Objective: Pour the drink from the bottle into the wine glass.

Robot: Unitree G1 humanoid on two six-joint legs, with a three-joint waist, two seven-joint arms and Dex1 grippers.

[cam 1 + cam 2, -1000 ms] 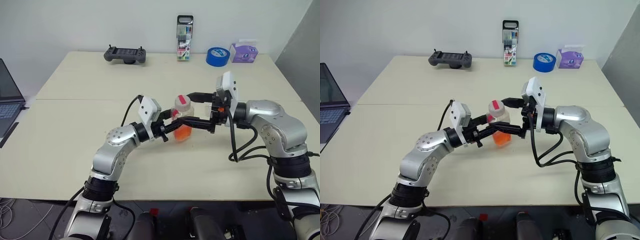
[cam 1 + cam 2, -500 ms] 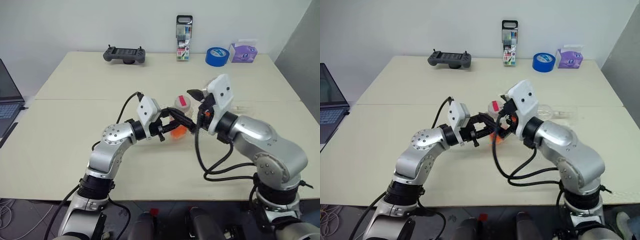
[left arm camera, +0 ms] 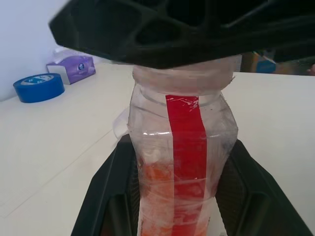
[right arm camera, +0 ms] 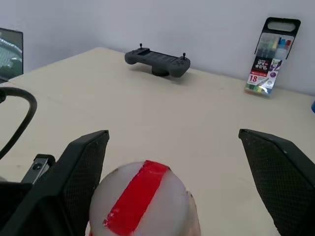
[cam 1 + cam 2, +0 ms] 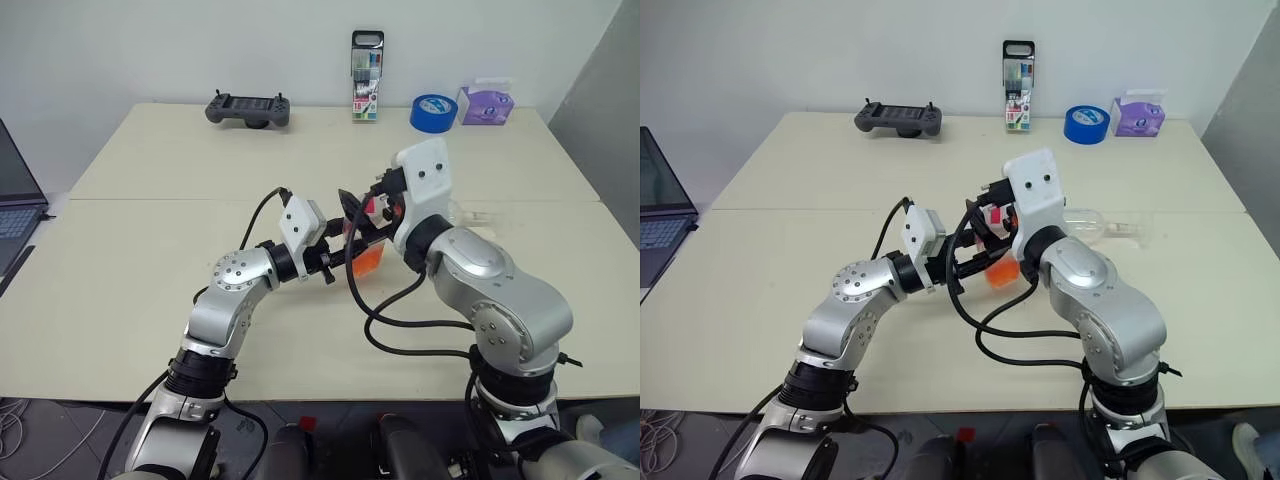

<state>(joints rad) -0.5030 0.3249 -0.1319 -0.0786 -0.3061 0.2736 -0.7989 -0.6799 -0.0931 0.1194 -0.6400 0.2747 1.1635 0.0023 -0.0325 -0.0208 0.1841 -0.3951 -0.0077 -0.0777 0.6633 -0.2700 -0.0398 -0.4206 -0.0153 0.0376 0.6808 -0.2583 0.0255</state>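
Note:
My left gripper (image 5: 360,250) is shut on the bottle (image 3: 182,162), a small clear one with a red strip, held upright just above the table's middle. The orange-red drink (image 3: 157,182) fills its lower part. My right gripper (image 5: 362,205) is open and straddles the bottle's top; its black fingers (image 4: 81,172) stand wide on either side of the cap (image 4: 142,201) without closing on it. The wine glass (image 5: 1095,222) appears to lie on its side on the table, to the right of my right arm, which partly hides it.
Along the far edge of the table stand a black game controller (image 5: 249,107), a clear case of coloured pens (image 5: 367,90), a blue tape roll (image 5: 434,112) and a purple tissue box (image 5: 487,104). A laptop (image 5: 15,190) sits at the left edge.
My right arm has folded in and its open gripper has turned from reaching in at the bottle's right side to sitting over the cap. The left gripper has kept the bottle in place.

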